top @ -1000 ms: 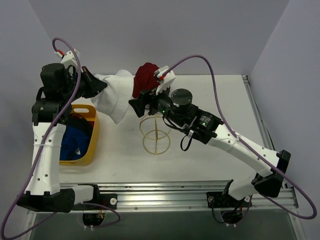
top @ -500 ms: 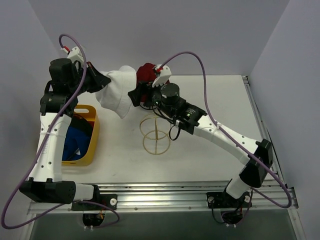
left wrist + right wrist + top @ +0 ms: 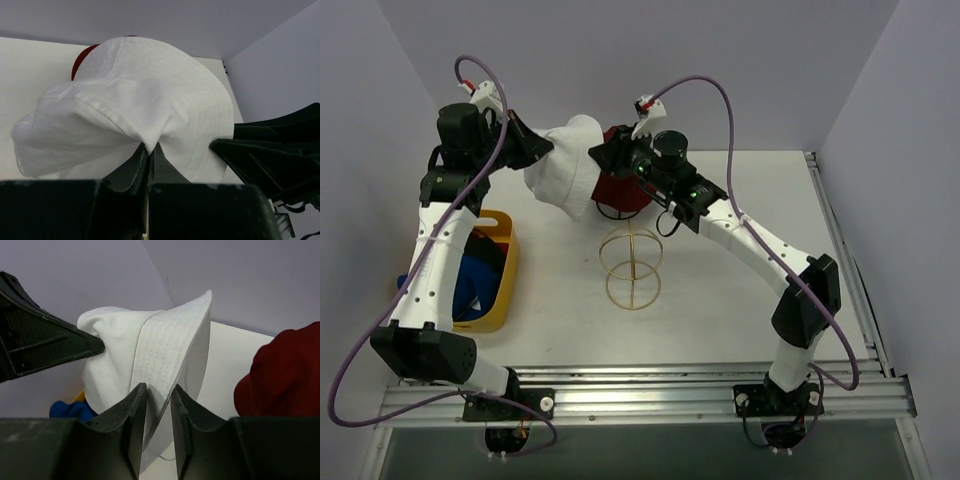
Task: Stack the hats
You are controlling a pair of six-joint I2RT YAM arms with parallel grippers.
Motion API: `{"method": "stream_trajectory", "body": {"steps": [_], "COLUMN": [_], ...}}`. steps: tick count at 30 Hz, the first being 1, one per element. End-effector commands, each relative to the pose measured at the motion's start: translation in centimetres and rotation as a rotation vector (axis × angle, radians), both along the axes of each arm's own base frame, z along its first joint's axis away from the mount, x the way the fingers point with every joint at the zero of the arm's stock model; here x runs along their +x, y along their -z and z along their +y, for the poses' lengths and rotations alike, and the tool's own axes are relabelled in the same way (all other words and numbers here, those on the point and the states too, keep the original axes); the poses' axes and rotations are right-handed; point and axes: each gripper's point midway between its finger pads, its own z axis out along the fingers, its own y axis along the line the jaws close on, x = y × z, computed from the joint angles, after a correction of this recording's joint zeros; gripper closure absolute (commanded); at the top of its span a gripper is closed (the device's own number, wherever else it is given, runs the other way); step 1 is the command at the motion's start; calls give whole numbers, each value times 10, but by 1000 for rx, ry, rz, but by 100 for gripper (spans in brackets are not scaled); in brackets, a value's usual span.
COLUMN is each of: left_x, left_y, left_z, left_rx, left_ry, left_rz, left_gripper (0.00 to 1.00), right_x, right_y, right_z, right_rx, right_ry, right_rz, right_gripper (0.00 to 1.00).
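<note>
My left gripper [image 3: 536,150] is shut on a fold of the white bucket hat [image 3: 565,170], holding it in the air at the back left. In the left wrist view the white bucket hat [image 3: 145,95] fills the frame above my left gripper [image 3: 149,148]. My right gripper [image 3: 604,158] meets the hat from the right. Its jaws stand a little apart around the brim of the white bucket hat [image 3: 165,340], so my right gripper [image 3: 159,392] is open. The dark red bucket hat [image 3: 622,192] sits on a black wire stand under the right wrist. A blue hat [image 3: 472,282] sits in the tub.
A gold wire sphere frame [image 3: 630,268] stands mid-table, just in front of the dark red bucket hat. The yellow tub [image 3: 504,268] is at the left beside the left arm. Grey walls close in behind and at both sides. A metal rail runs along the near edge.
Both arms moved toward the back wall, carrying the white hat back. The right jaws narrowed around its brim. The dark red hat now lies in front of the right gripper.
</note>
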Motion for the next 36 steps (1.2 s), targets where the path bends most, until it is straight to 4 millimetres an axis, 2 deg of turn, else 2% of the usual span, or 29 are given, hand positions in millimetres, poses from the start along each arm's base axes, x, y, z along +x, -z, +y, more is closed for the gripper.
{"method": "stream_trajectory", "body": {"steps": [1, 2, 3, 4, 10, 11, 12, 13, 14, 15, 16, 17, 18, 19, 20, 21, 25, 27, 28, 29, 30, 31, 36], "left_x": [11, 13, 19, 21, 44, 45, 53, 53, 55, 62, 68, 68, 77, 81, 82, 93, 110, 118, 119, 124, 125, 127, 138], "left_y": [-51, -53, -53, -53, -57, -60, -56, -66, -68, -58, -55, -63, -46, -41, -45, -27, -1, 6, 8, 19, 11, 11, 22], "left_z": [-13, -16, -21, -24, -35, -37, -40, -46, -49, -53, -54, -62, -67, -71, -77, -83, -99, -105, -108, -111, -110, -111, -114], "left_rx": [-57, -76, -88, -95, -101, -111, -116, -121, -109, -94, -74, -45, -24, -13, -14, -11, 32, 81, 95, 124, 133, 150, 163], "left_ry": [58, 72, 88, 99, 117, 121, 127, 139, 141, 139, 116, 127, 125, 124, 136, 147, 162, 154, 153, 145, 132, 122, 113], "left_rz": [-172, -173, -186, -189, -199, -201, -189, -214, -223, -198, -196, -227, -187, -177, -189, -149, -83, -80, -80, -65, -89, -98, -109], "left_gripper": [98, 98, 98, 98, 98, 98, 98, 98, 98, 98, 98, 98, 98, 98, 98, 98, 98, 98, 98, 98, 97, 98, 98], "right_x": [17, 22, 21, 29, 57, 68, 74, 78, 85, 90, 97, 99, 105, 111, 114, 119, 133, 147, 150, 153, 155, 159, 171], "right_y": [-36, -36, -35, -28, -35, -28, -26, -21, -15, -9, 5, 14, 19, 27, 32, 33, 45, 67, 70, 75, 78, 85, 99], "right_z": [-3, -2, 0, -1, -27, -36, -41, -42, -48, -51, -50, -50, -58, -62, -65, -75, -91, -95, -97, -99, -101, -103, -109], "right_rx": [122, 157, 168, 169, 165, 146, 137, 127, 116, 107, 92, 84, 80, 77, 73, 76, 106, 94, 95, 101, 103, 104, 95], "right_ry": [-55, -72, -121, -130, -55, -33, -27, -48, -39, -35, -39, -56, -44, -34, -28, -13, -3, -1, 1, 4, 7, 14, 35], "right_rz": [-96, -73, -66, -55, -84, -67, -69, -65, -56, -44, -22, -8, 2, 13, 19, 16, 30, 66, 68, 80, 82, 90, 104], "right_gripper": [80, 83, 94, 100, 100, 100, 100, 100, 100, 100, 100, 100, 100, 100, 100, 100, 100, 100, 100, 100, 100, 100, 100]}}
